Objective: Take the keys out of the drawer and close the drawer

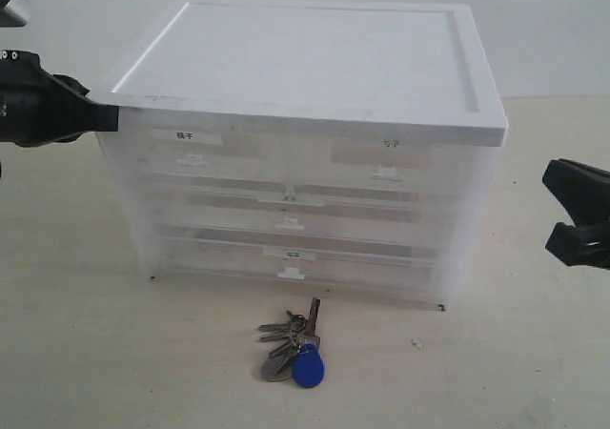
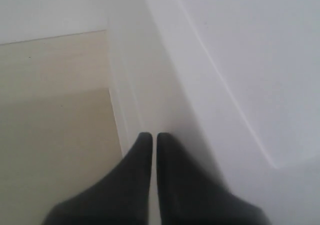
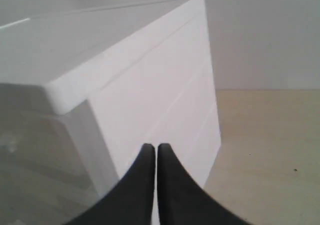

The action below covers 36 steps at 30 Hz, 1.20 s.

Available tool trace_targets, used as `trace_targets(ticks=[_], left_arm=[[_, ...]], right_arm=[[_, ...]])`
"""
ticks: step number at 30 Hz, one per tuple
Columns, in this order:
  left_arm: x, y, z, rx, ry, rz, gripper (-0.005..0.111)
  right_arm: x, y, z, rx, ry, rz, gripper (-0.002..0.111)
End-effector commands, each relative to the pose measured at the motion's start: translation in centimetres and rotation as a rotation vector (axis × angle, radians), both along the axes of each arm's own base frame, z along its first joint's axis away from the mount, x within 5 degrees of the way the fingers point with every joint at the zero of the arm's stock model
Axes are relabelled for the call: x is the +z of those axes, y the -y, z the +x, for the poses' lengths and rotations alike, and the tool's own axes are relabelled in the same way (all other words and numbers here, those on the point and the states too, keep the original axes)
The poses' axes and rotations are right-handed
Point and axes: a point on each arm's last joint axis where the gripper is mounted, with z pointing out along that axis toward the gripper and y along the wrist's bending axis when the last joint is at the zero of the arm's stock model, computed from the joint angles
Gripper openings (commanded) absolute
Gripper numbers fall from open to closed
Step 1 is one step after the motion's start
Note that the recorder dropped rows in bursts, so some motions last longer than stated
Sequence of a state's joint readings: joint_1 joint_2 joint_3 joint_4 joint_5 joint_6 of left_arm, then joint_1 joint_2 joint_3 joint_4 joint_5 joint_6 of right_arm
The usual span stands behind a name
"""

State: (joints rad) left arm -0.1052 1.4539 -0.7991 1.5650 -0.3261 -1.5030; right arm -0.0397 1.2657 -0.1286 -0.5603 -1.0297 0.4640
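Note:
The keys (image 1: 294,349), a silver bunch with a round blue fob, lie on the table in front of the white drawer cabinet (image 1: 315,62). The drawer (image 1: 205,154), top left with a dark two-character label, sits flush with the cabinet front. My left gripper (image 1: 111,116) (image 2: 154,135) is shut with nothing in it and sits against the cabinet's upper left corner. My right gripper (image 1: 562,214) (image 3: 156,146) is shut and empty, hovering right of the cabinet and apart from it. Neither wrist view shows the keys.
The cabinet also has a second half-width drawer (image 1: 391,160) at the top right and two full-width drawers (image 1: 291,217) below, all pushed in. Bare beige table (image 1: 114,353) lies around the keys and on both sides of the cabinet.

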Motion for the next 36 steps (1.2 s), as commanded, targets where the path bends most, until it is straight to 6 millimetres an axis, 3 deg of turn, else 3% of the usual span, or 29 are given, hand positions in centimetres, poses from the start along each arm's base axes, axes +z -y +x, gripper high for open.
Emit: trace_targets(ticks=[1, 5, 16, 25, 31, 36], left_arm=[[-0.5, 1.8, -1.8, -0.086, -0.004, -0.034, 0.004], [-1.3, 2.0, -2.5, -0.077, -0.026, -0.050, 0.004], [-0.4, 1.6, -3.8, -0.071, 0.018, -0.047, 0.004], [-0.5, 1.5, -3.7, -0.063, 0.022, -0.024, 0.004], [-0.5, 1.5, -3.8, -0.068, 0.025, -0.017, 0.004], [-1.3, 1.5, -4.2, -0.069, -0.002, -0.028, 0.004]], right_arm=[[0.8, -0.9, 0.3, 0.112, 0.033, -0.001, 0.000], [1.0, -1.3, 0.5, 0.175, 0.025, -0.021, 0.000], [1.2, 1.1, 2.6, -0.117, -0.011, -0.004, 0.000], [-0.6, -3.0, 6.1, 0.123, -0.068, -0.077, 0.000], [-0.7, -5.3, 5.9, 0.226, -0.034, -0.132, 0.000], [-0.7, -5.5, 5.8, 0.228, -0.034, -0.132, 0.000]])
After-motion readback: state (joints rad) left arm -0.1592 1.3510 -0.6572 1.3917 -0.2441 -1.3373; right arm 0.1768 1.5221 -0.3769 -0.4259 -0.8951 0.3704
